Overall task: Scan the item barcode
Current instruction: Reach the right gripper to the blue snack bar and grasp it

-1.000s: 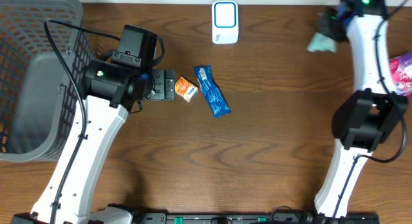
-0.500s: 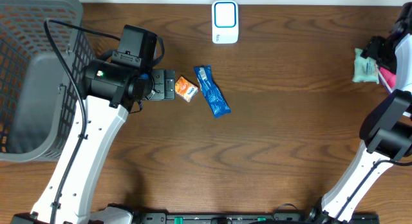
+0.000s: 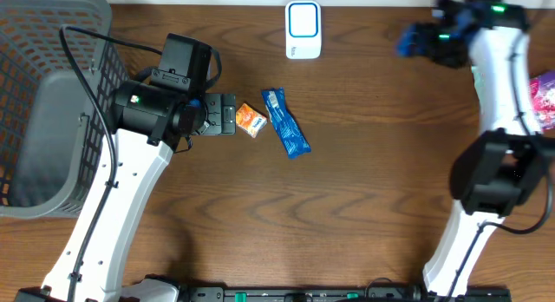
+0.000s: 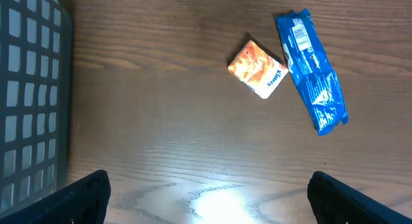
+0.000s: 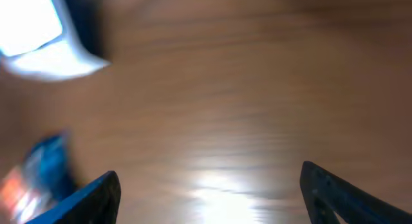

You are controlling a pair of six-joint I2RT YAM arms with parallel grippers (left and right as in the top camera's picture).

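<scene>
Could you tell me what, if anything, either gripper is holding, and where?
Nothing: the left gripper and the right gripper are both open and empty.

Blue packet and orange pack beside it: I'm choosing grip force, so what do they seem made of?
The blue packet looks like thin glossy plastic film: it shines, wrinkles along its length and has flat crimped ends. The orange pack has a smooth printed skin with soft corners, so it is probably plastic-wrapped, though thin card cannot be ruled out.

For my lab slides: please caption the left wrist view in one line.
Open left claw above a brown wooden table, with a small orange packet beside a blue plastic wrapper.
</scene>
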